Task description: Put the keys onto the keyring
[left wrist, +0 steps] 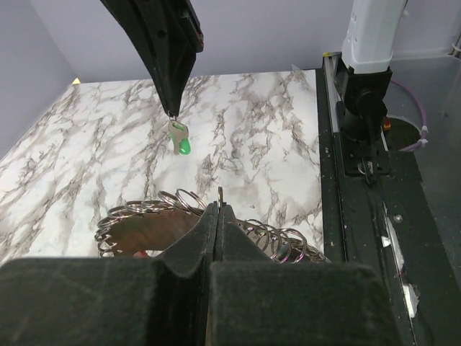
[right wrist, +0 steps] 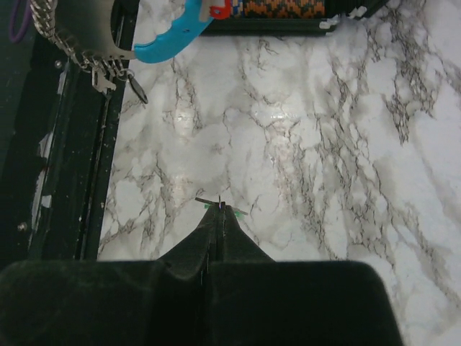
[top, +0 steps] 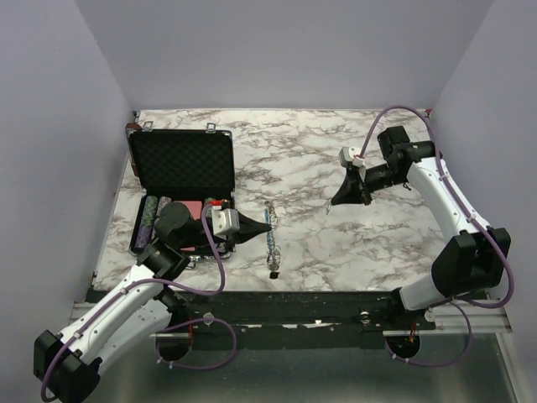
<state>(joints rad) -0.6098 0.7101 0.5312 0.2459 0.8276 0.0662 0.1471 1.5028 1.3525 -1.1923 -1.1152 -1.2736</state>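
My left gripper [top: 254,227] is shut; in the left wrist view its tips [left wrist: 218,210] pinch a thin metal ring edge-on. That ring belongs to the keyring [top: 270,238], a long bunch of grey metal loops [left wrist: 144,213] with a blue curved segment [right wrist: 169,37], held up above the marble near the front middle. My right gripper [top: 338,201] is shut on a small key with a green head [left wrist: 181,138] and holds it above the table, right of the keyring. In the right wrist view only the key's edge and green slivers [right wrist: 218,205] show past the tips. Other keys are visible on the keyring.
An open black foam-lined case [top: 182,168] with rows of poker chips [top: 149,220] sits at the left, just behind my left gripper. The table's dark front rail [left wrist: 360,166] runs close to the keyring. Grey walls enclose the marble table [top: 336,159].
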